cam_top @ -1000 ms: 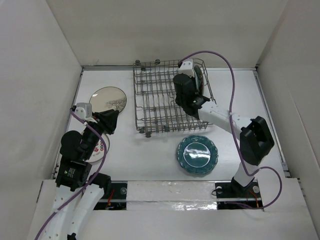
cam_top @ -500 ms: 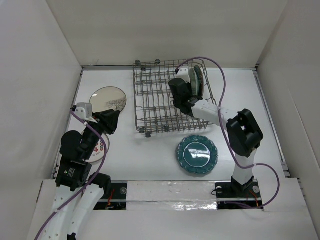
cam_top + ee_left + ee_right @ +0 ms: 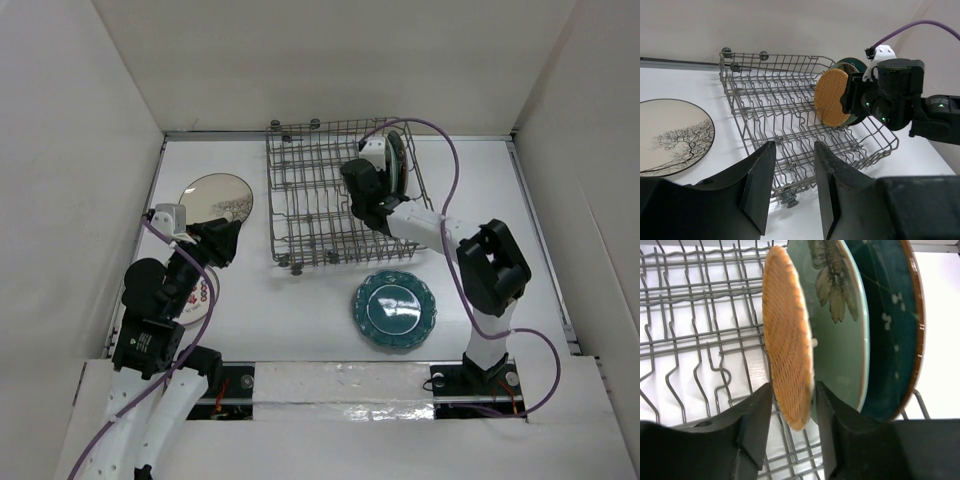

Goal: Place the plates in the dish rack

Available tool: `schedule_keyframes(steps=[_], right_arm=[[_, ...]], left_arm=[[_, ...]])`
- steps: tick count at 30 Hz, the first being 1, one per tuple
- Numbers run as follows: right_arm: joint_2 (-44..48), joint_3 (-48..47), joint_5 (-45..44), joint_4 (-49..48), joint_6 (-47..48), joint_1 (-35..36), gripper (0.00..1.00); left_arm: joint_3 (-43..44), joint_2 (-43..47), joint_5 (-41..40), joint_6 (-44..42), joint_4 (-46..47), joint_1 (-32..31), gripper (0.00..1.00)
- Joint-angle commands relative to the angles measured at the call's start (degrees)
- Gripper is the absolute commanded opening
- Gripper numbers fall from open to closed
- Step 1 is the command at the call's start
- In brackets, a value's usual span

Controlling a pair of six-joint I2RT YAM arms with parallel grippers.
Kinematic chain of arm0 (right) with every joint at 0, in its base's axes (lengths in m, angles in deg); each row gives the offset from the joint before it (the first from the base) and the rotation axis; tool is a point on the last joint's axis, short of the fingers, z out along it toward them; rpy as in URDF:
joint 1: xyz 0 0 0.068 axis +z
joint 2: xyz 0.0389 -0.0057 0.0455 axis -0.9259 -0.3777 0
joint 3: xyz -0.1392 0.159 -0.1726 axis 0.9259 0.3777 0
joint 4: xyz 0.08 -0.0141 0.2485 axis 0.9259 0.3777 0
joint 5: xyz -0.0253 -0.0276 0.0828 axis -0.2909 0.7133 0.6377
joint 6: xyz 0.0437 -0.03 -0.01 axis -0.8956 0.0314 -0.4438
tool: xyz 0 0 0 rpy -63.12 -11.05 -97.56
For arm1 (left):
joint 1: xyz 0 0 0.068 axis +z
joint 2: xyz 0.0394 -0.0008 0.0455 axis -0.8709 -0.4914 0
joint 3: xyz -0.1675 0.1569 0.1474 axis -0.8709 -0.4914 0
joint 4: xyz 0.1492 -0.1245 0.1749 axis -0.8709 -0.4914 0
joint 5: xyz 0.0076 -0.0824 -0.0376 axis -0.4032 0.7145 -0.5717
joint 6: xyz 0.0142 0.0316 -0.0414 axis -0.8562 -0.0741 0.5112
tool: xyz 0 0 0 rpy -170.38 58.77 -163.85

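Orange woven plate [image 3: 787, 335], mint flower plate [image 3: 840, 340], grey rack [image 3: 310, 210]

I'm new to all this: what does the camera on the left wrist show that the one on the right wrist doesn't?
Only the left wrist view shows the cream plate with the tree drawing lying flat on the table, and the right arm from outside. Only the right wrist view shows the flower on the pale mint plate. Both show the orange plate standing on edge in the dish rack.
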Motion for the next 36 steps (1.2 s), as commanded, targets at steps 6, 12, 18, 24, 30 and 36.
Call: schedule_keyframes(steps=[6,12,18,24,30,36], right_arm=[[15.35,3.80,4.48,-0.54,-2.24,0.50,0.66],[32.04,16.79,12.47,-0.97,-5.14,1.55,0.63],[52.08,38.06,23.02,5.51,-17.45,-4.15,0.00],[63.87,53.88,39.70,14.13,-27.02,-15.92,0.26],[66.44,56.98,45.45,18.61,-34.06,-18.83,0.88],[60.39,57.69,54.40,17.13,-32.04,-22.43,0.90]], left_arm=[[0.92,-0.69,-0.39,-0.45,1.91,0.26,0.35],[0.92,-0.17,-0.13,-0.45,1.91,0.26,0.35],[0.83,0.71,0.58,-0.45,2.08,0.26,0.35],[0.74,1.59,1.55,-0.28,2.43,0.26,0.35],[0.74,2.47,1.37,-0.19,2.35,0.26,0.35],[0.65,3.09,1.72,-0.28,2.43,0.26,0.35]])
